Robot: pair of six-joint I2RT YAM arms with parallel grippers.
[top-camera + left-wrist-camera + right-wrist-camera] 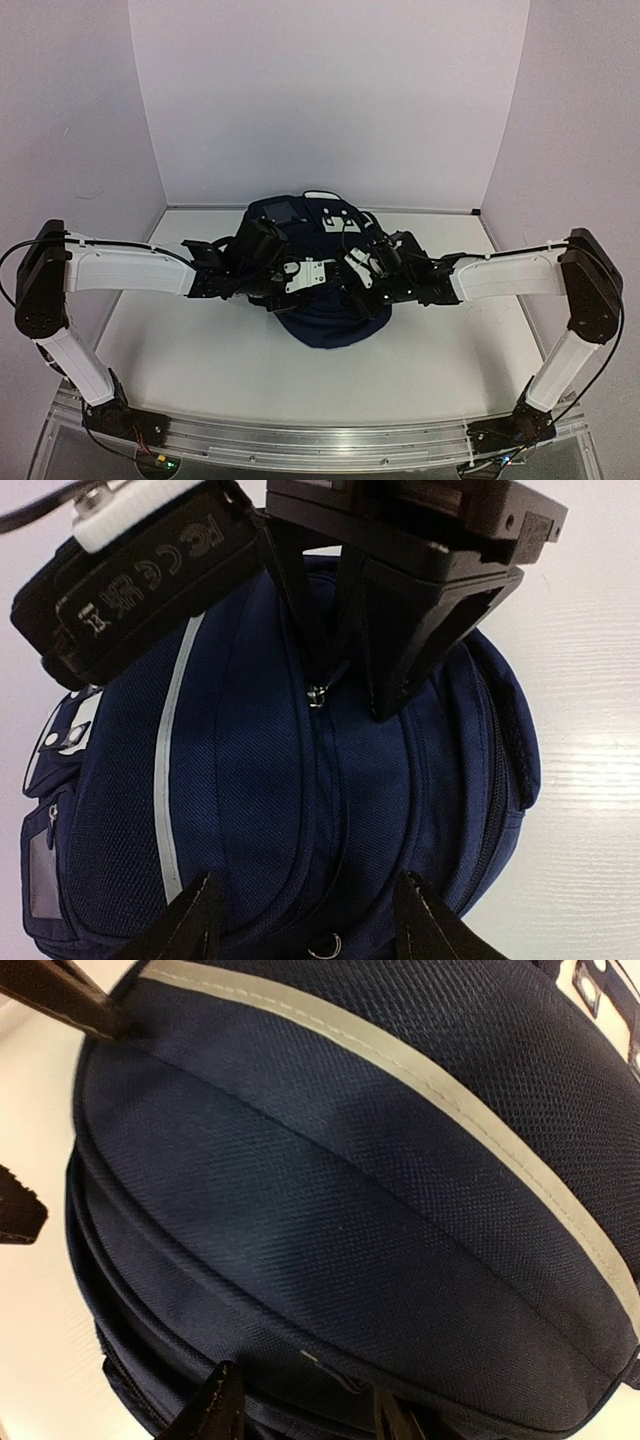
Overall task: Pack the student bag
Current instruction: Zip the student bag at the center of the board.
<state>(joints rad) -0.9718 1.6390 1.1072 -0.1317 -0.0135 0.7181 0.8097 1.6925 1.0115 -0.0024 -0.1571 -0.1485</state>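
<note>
- I see the bag (335, 322) lying mid-worktop (190, 350), closer to the far edge. Its long axis runs near-to-far, with the rounded, zipped end toward the near edge.
- My left gripper (310, 920) hovers over that end, fingers apart.
- My right gripper (305, 1410) is spread too, tips just beside the zip pull (318, 695).

The large navy-blue fabric backpack (335, 322) carries thin grey-white reflective stripes (450, 1090) across finely woven cloth; the flat tabletop (200, 370) is white.
</note>
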